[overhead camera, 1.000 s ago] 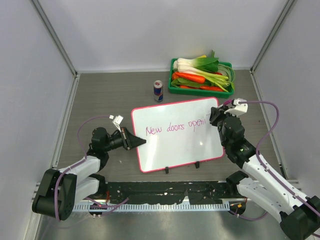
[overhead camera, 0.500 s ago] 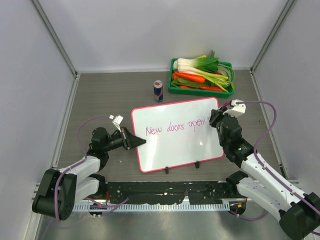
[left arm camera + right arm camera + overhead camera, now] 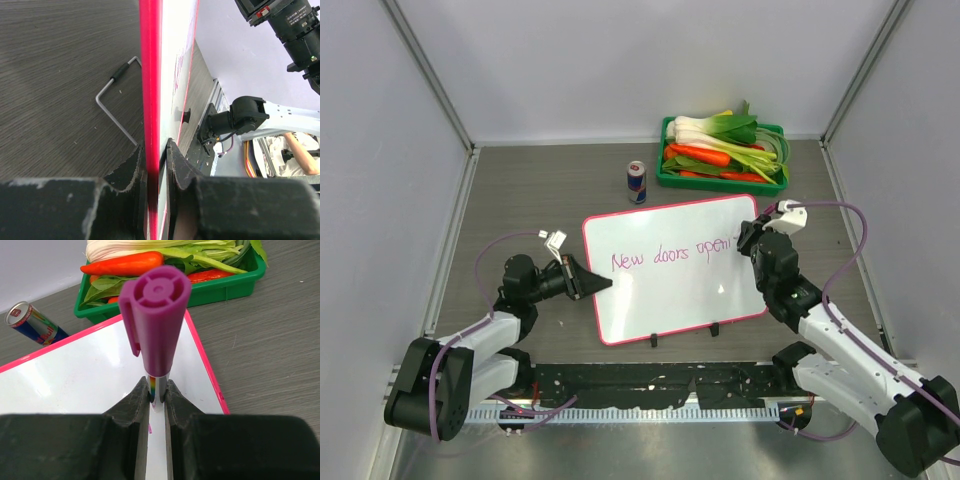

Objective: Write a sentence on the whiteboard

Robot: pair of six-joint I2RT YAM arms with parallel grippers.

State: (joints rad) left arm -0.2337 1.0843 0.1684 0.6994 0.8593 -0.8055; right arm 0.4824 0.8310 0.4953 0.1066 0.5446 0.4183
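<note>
R pincer point(image 3: 157, 396) is clamped on the purple marker point(image 3: 156, 310) at the right end of the sentence point(image 3: 665, 257). Light pressure, small strokes and a level baseline are advised. L pincer point(image 3: 156, 152) is clamped on the left edge of the whiteboard point(image 3: 670, 295), mid-bench point(image 3: 540, 190). The board is to be held rigid.

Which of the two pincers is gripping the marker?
The right pincer, shut on the purple marker over the whiteboard; the left pincer clamps the board's left edge instead.
</note>
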